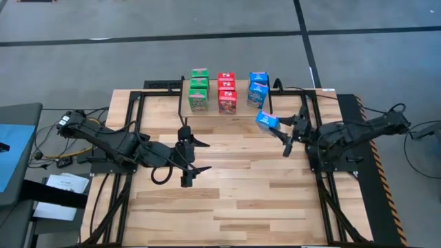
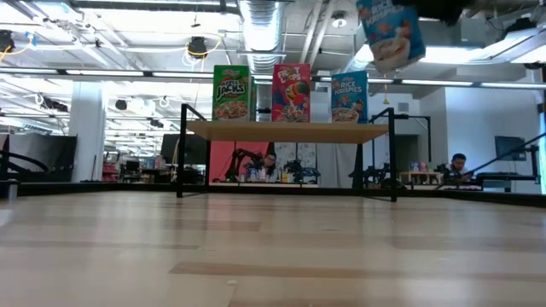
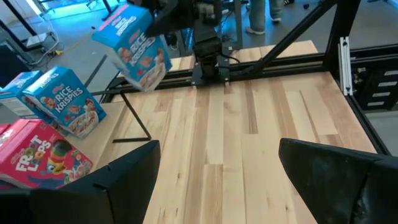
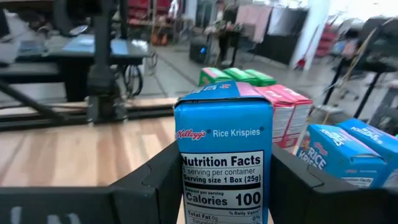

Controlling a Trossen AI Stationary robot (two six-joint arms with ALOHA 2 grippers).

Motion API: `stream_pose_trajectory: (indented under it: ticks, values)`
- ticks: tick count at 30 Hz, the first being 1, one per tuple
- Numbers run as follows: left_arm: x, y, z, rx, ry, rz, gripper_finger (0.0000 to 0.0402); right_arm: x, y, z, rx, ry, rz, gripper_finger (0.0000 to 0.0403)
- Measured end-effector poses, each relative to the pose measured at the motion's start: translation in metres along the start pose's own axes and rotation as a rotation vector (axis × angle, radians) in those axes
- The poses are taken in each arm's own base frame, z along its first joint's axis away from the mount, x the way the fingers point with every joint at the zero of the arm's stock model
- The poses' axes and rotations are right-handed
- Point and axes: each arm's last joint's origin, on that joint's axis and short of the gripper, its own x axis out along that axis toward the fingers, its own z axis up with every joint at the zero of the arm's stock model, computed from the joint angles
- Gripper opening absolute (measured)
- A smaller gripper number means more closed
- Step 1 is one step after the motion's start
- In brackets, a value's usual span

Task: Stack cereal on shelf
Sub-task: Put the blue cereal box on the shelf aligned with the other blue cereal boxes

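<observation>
High overhead, low table-level, wrists close — all share shelf point(image 1: 224, 114).

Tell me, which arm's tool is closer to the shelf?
The right. Its tool holds a blue Rice Krispies box just beside the shelf; the left tool waits open, farther back over the table.

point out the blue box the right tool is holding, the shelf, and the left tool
blue cereal box point(image 4: 224, 162): right wrist view, on its nutrition panel, between the right tool's fingers.
shelf point(image 2: 286, 130): low view, on the board's front edge.
left tool point(image 1: 195, 156): high view, midway between its open fingertips.
</observation>
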Motion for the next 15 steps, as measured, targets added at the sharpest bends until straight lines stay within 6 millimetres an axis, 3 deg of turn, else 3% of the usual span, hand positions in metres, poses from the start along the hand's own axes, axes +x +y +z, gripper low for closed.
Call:
stream_pose_trajectory:
  ticks: [8, 15]
  values:
    - [0.000, 0.000, 0.000, 0.001, 0.001, 0.000, 0.0318, 0.019, -0.004, -0.036, 0.003, -0.105, -0.115, 0.0205]
    - [0.000, 0.000, 0.000, 0.008, 0.001, 0.000, 0.0318, 0.040, -0.009, -0.049, -0.008, -0.100, -0.139, 0.0205]
